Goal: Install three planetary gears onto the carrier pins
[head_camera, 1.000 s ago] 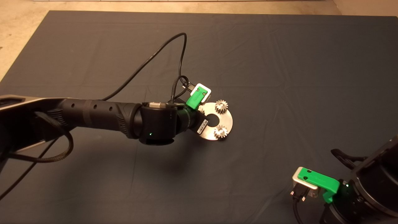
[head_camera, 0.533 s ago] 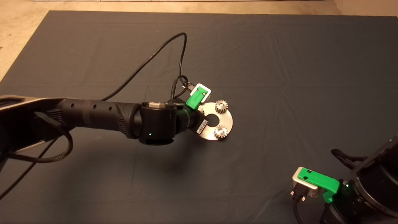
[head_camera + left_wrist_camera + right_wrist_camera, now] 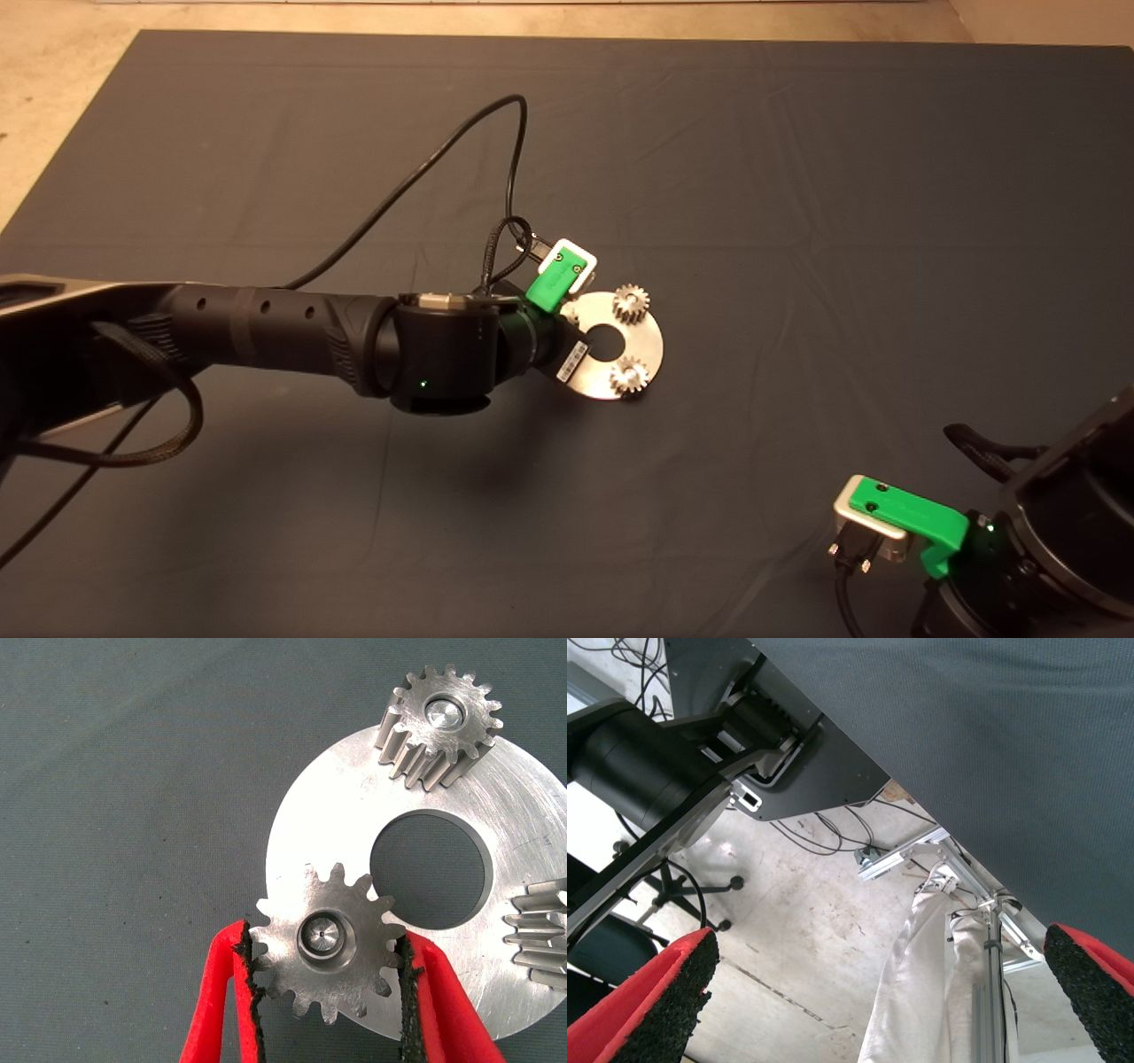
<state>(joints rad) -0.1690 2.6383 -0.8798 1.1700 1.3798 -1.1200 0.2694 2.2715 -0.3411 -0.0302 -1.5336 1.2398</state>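
The shiny round carrier disc point(image 3: 651, 341) lies mid-mat. Two planetary gears point(image 3: 631, 304) point(image 3: 629, 376) sit on its far and near pins. In the left wrist view the third gear point(image 3: 354, 983) sits on its carrier pin point(image 3: 321, 935), whose top shows in the bore. My left gripper point(image 3: 324, 939) is shut, its pads flanking this gear close to the teeth. The other two gears point(image 3: 438, 722) point(image 3: 542, 935) show on the disc point(image 3: 523, 815). In the head view the wrist hides the left fingers. My right gripper point(image 3: 873, 992) is parked open at the mat's lower right point(image 3: 895, 523).
A black cable point(image 3: 496, 133) loops up from the left wrist over the dark mat point(image 3: 797, 177). Bare floor point(image 3: 53, 71) lies beyond the mat's far left corner. The right wrist view shows the floor, a chair base and a frame under the table.
The left arm has drawn back a little to the left. The disc and its gears have stayed in place. The right arm has not moved.
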